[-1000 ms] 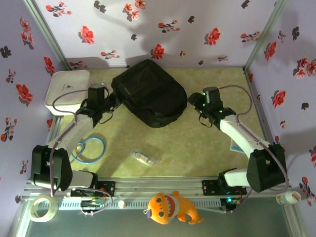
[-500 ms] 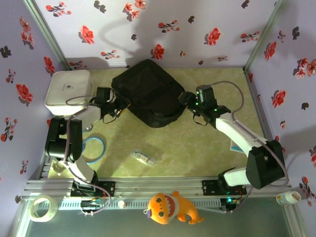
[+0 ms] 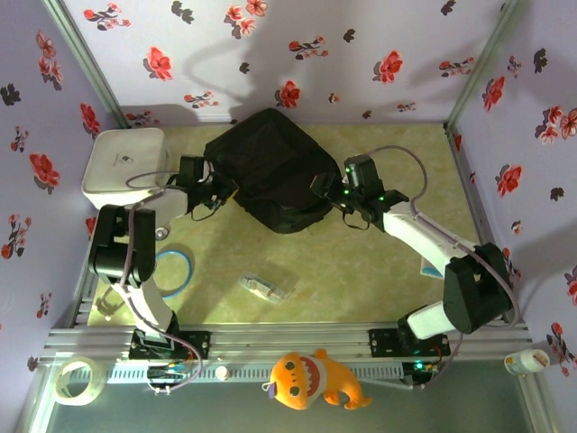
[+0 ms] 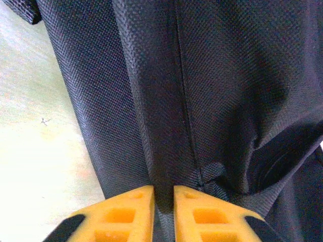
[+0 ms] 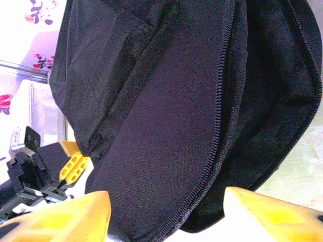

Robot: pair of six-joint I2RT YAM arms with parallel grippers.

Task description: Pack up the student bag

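The student bag point(image 3: 270, 167), a black fabric backpack, lies at the back middle of the table. My left gripper point(image 3: 221, 191) is at its left edge. In the left wrist view its yellow fingers point(image 4: 126, 212) stand nearly together, and a fold of the bag's fabric point(image 4: 212, 91) is pinched in the left gripper point(image 4: 164, 194). My right gripper point(image 3: 325, 185) is at the bag's right edge. It stays open, its fingers point(image 5: 91, 212) far apart before the bag's zipper seam point(image 5: 222, 131). The right gripper point(image 5: 165, 194) holds nothing.
A white hard case point(image 3: 122, 167) sits at the back left beside the left arm. A blue cable loop point(image 3: 171, 271) and a small clear plastic item point(image 3: 261, 289) lie on the near table. An orange plush toy point(image 3: 315, 379) and a tape roll point(image 3: 77, 381) rest on the front rail.
My left gripper has moved in to the bag's left edge and shut on its fabric. My right gripper has moved left, up to the bag's right side.
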